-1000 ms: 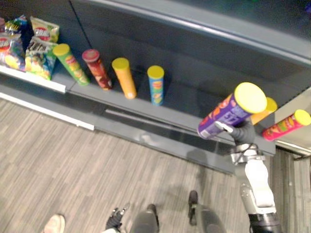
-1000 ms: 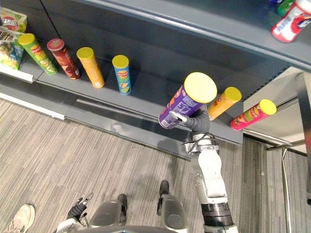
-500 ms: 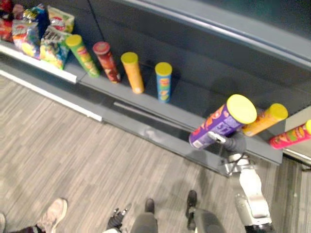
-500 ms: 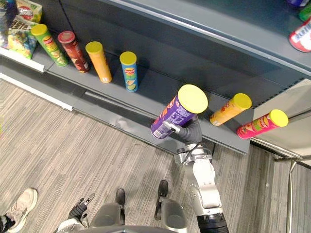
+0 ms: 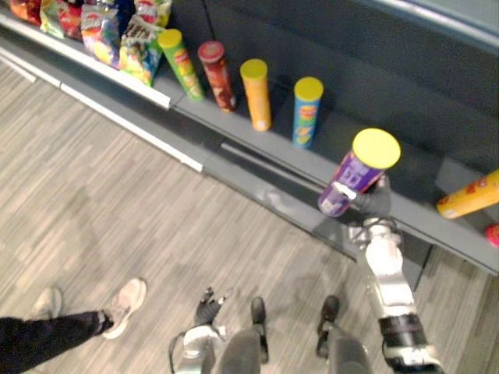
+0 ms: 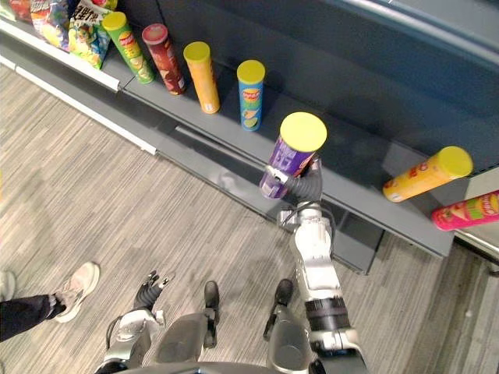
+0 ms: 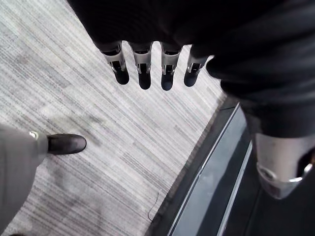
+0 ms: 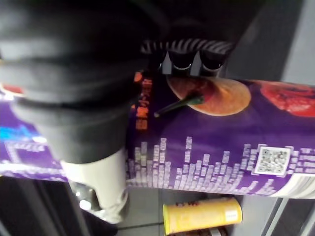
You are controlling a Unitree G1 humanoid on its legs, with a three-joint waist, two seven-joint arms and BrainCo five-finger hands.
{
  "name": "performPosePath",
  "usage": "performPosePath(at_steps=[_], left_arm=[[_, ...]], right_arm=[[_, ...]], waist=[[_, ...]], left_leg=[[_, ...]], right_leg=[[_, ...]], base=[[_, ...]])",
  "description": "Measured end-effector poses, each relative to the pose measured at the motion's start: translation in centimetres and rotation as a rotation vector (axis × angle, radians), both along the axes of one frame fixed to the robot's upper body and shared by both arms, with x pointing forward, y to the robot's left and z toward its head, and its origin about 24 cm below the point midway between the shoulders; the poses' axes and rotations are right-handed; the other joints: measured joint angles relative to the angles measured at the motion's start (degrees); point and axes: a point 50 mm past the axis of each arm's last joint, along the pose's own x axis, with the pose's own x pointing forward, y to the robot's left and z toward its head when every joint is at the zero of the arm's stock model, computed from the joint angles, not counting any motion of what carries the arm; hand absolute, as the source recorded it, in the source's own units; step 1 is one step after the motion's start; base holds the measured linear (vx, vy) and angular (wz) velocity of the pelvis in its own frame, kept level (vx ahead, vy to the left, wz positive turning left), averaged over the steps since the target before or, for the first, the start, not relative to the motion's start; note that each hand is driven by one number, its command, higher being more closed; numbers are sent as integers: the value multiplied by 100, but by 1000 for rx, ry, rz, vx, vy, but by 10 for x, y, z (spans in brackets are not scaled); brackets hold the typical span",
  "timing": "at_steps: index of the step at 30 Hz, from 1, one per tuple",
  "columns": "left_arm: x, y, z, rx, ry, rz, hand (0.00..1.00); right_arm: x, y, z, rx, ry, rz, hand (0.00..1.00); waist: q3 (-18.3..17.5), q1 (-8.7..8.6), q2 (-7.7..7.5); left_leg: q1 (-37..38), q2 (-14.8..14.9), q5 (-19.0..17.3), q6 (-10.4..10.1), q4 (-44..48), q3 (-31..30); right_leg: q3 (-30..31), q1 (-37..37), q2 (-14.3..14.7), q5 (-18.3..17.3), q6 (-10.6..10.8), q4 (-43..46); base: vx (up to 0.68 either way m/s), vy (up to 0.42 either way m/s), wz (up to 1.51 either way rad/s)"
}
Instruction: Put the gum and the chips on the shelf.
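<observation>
Grey shelf (image 6: 226,118) is lying ahead; your right hand (image 6: 306,181) is clamping the purple chip can (image 6: 290,156), tilted, by its front edge. Releasing now is risking a tumble to the floor (image 6: 117,202). Your left hand (image 6: 150,290) is hanging slack-fingered.

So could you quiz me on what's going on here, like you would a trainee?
1. What colour is the chips can gripped by the right hand? A green, B purple, C blue.
2. True or false: the left hand is holding a snack bag.
3. Fill the gap: on the shelf, the row of standing cans to the left of the held one numbers ____.

Key: 1 B. 2 False: it hangs low over the floor with its fingers straight and nothing in them. 3 Four: green, red, orange and blue.
</observation>
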Motion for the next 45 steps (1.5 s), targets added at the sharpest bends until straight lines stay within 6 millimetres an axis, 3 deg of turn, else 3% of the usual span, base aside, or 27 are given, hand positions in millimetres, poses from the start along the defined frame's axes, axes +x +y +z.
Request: performPosePath(at_steps=[6, 12, 16, 28, 45], left_arm=[[15, 1, 11, 46, -54, 19, 0], [16, 1, 11, 59, -55, 32, 0], [20, 2, 11, 71, -44, 41, 0], [30, -4, 14, 74, -55, 7, 0], [36, -11, 17, 60, -79, -17, 0]], right_arm=[[23, -23, 31, 23, -66, -184, 100], [43, -46, 64, 22, -108, -325, 100], [53, -61, 96, 19, -163, -392, 100], [68, -77, 121, 26, -140, -449, 100], [76, -71, 144, 40, -160, -434, 100]], waist=[[411, 80, 128], [528, 111, 250], [592, 197, 376], [719, 234, 623], [801, 336, 888]], left_leg=[[-175, -51, 73, 1, 40, -27], [-341, -82, 278, -9, -117, -103], [-529, -88, 442, -9, -251, -121], [-710, -89, 706, -9, -445, -273], [-965, -82, 904, -77, -567, -327]], right_leg=[[45, -313, -118, -105, -33, 413], [30, -601, -180, -129, -65, 607], [42, -909, -199, -144, -93, 755], [-29, -1181, -220, -176, -143, 924], [-27, -1638, -271, -262, -264, 1289]], base=[[-86, 13, 5], [-38, -13, 6], [-10, -21, 3], [10, -19, 6], [4, -30, 2]])
